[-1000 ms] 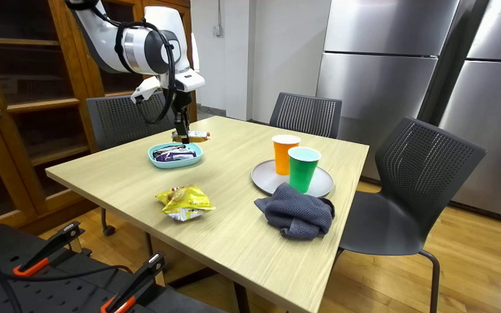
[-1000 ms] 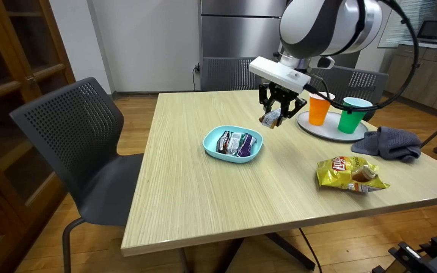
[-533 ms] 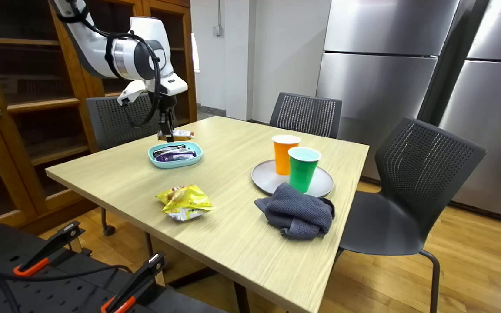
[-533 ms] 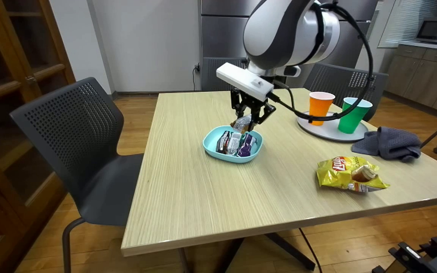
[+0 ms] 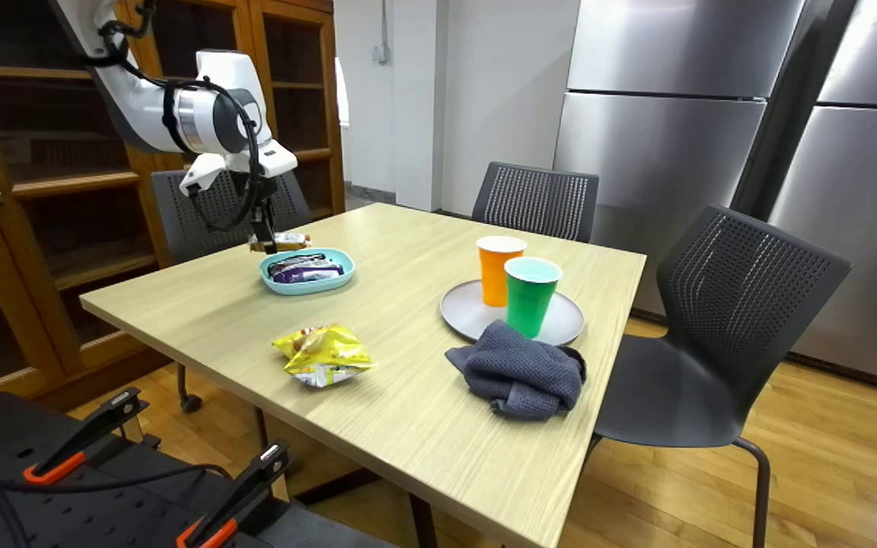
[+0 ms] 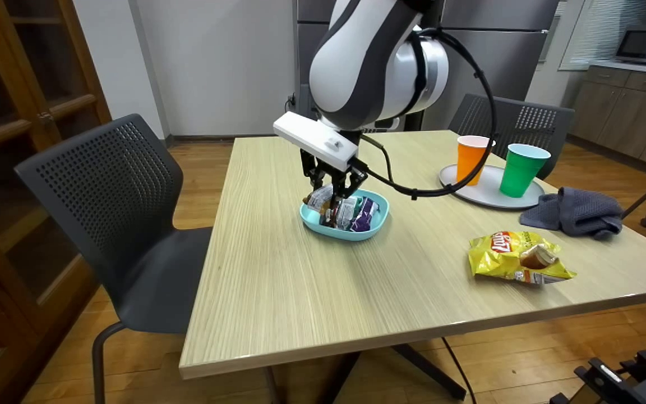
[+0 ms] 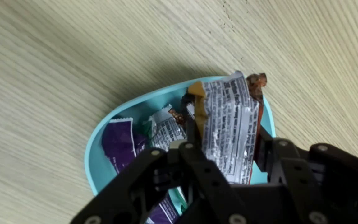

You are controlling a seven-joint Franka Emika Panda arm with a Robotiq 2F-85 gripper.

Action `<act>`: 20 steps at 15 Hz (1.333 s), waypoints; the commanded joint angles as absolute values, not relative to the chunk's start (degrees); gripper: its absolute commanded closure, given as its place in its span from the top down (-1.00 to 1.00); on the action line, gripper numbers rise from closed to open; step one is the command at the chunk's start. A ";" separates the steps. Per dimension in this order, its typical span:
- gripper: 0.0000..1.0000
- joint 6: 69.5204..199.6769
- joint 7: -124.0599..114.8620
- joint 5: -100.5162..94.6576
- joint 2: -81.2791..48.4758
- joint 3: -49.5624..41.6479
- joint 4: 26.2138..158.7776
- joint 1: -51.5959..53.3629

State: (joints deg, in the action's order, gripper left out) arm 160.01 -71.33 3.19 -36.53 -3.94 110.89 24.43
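In both exterior views we see bright, even light. In an exterior view, glare streaks the fridge (image 5: 659,167) well right of the jaws, while the cabinet (image 5: 50,152) left of them is dark and leans at the edge. In the wrist view we find dimmer light, a soft shadow on the table (image 7: 104,62) beyond the jaws, glints on the wrapper (image 7: 228,133) between them, and blur over the jaws' near parts.
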 commanded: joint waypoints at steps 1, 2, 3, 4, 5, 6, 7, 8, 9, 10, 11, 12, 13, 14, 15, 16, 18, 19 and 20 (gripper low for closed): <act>-0.65 156.38 -72.38 0.35 -39.90 -6.14 105.20 26.25; -0.65 156.12 -72.26 -0.10 -40.58 -6.48 104.22 26.39; -0.65 155.97 -72.20 -0.46 -41.15 -6.80 103.45 26.50; -0.65 155.90 -71.72 -0.61 -41.44 -6.78 102.87 26.27; -0.65 156.02 -71.30 -0.88 -41.74 -6.74 102.39 26.09; -0.65 156.11 -71.01 -1.16 -42.02 -6.75 101.98 26.03; -0.65 156.21 -70.86 -1.40 -42.27 -6.84 101.65 26.02; -0.65 156.27 -70.77 -1.56 -42.44 -6.90 101.40 25.99; -0.65 155.92 -71.00 -1.78 -42.64 -7.18 101.01 26.13; -0.65 155.77 -70.78 -1.75 -42.74 -7.02 100.77 25.90; -0.32 155.62 -70.88 -1.86 -42.84 -7.19 100.57 25.97; 0.35 155.64 -70.83 -1.94 -42.79 -7.30 100.61 25.99; 0.36 155.62 -70.85 -1.99 -42.77 -7.40 100.59 26.00; 0.50 155.78 -70.84 -2.00 -42.54 -7.45 100.84 25.97; 0.62 155.92 -70.86 -2.03 -42.39 -7.55 100.96 25.97; 0.79 156.12 -70.85 -2.01 -42.19 -7.60 101.18 25.94; 1.00 156.52 -70.72 -1.93 -41.58 -7.61 101.84 25.83; 1.00 156.72 -70.66 -1.82 -41.22 -7.58 102.26 25.69; 1.00 156.94 -70.81 -1.73 -40.71 -7.69 102.88 25.68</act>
